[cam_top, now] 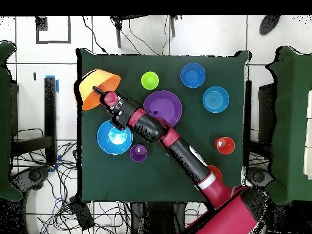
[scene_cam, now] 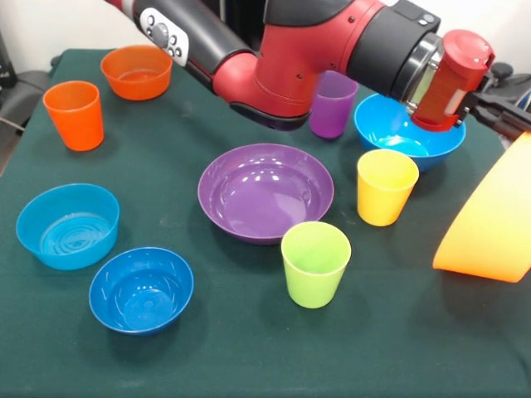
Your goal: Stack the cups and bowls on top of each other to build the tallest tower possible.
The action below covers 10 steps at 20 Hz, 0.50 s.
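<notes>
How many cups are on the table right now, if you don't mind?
4: orange cup far left, purple cup behind the purple bowl, yellow cup right, lime green cup front.

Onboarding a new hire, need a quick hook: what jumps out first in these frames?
The red and black arm sweeps across the top of the front view, and at the right edge the big orange-yellow bowl hangs tilted above the table at its end. On the green table below, the purple bowl sits in the middle, ringed by loose cups and bowls, none stacked yet.
</notes>
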Tool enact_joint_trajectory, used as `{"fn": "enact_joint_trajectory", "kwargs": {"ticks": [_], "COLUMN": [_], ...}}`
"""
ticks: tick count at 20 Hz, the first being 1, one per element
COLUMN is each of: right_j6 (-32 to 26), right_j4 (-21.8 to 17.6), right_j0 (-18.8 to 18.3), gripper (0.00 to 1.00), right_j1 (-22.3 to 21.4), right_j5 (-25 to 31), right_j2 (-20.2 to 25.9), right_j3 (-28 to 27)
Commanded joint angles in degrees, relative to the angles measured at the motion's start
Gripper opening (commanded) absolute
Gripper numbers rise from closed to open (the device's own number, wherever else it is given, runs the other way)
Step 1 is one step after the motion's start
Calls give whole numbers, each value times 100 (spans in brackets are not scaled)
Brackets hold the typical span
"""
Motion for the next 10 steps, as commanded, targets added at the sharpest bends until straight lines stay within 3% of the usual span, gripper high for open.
{"fn": "enact_joint_trajectory", "kwargs": {"ticks": [1,9,10], "right_j6": [-1375,-1554,-1516], "right_j4": [-297,-343,-377], "right_j0": [13,-49,118], "gripper": [0,0,0], "right_j1": [-16,98,121], "right_j5": [567,580,510], "right_j2": [-515,-556,-518], "right_j3": [-430,-490,-529]}}
